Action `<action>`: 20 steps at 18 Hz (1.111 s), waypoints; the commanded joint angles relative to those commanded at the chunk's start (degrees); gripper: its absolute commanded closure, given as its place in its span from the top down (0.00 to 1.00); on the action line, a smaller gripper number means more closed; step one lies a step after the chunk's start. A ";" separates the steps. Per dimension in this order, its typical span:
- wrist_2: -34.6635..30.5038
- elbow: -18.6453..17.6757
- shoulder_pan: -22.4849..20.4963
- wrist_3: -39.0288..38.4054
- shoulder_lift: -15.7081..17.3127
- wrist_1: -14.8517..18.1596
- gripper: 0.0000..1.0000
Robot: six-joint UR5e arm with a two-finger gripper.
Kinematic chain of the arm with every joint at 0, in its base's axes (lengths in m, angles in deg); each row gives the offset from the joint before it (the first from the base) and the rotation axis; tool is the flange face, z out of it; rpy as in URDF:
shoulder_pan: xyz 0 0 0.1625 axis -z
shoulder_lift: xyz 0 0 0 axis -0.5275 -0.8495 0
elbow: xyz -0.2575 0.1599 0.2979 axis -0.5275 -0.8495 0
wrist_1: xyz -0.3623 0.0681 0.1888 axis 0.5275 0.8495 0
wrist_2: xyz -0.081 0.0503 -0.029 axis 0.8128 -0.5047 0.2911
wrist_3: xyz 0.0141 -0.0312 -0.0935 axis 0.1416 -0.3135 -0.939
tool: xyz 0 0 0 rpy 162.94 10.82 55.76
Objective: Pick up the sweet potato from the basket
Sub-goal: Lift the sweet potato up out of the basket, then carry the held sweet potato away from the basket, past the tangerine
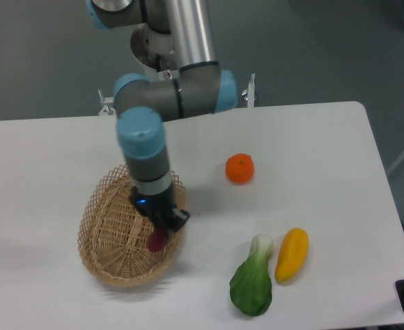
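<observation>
White laminate covers the desk [312, 130], which stands against a grey floor or wall behind it. The wicker basket [112, 234] sits toward the desk's front left. Over the basket's right side the end effector [162, 230] points down with its fingers closed on the reddish-purple sweet potato [157, 240], which hangs just inside the basket's right rim. Right of the basket lies an orange [239, 168]; further right and nearer the front edge lie a green leafy vegetable [252, 285] and a yellow oblong vegetable [291, 254], side by side.
</observation>
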 joint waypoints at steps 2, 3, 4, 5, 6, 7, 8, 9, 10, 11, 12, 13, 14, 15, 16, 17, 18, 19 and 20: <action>0.09 1.14 -3.95 3.35 0.36 0.96 0.32; 0.17 2.27 -6.15 5.19 0.44 2.27 0.32; 0.18 3.68 -8.09 7.65 0.45 3.85 0.32; 0.18 5.26 -10.02 10.19 0.36 5.35 0.34; 0.18 6.84 -11.95 12.57 0.10 7.01 0.34; 0.52 7.90 -14.41 15.20 -0.08 8.34 0.34; 1.57 8.52 -16.87 18.45 -0.17 9.13 0.34; 3.24 9.22 -19.07 21.70 -0.08 9.49 0.34; 4.99 9.66 -21.27 24.43 0.01 9.67 0.34; 6.40 10.02 -23.29 26.55 0.01 10.02 0.34; 7.29 10.28 -24.88 28.13 0.09 10.71 0.34; 7.38 10.37 -25.94 30.15 0.09 11.42 0.34; 7.30 10.28 -26.90 32.26 0.09 11.86 0.34; 7.38 10.20 -27.70 34.11 0.18 11.95 0.34; 7.30 10.02 -28.31 35.61 0.18 11.95 0.34; 7.29 9.93 -28.93 36.75 0.18 11.95 0.34; 7.29 9.85 -29.20 37.29 0.27 11.95 0.34; 7.29 9.76 -29.20 37.29 0.27 11.95 0.34; 7.21 9.67 -29.11 37.29 0.27 11.95 0.34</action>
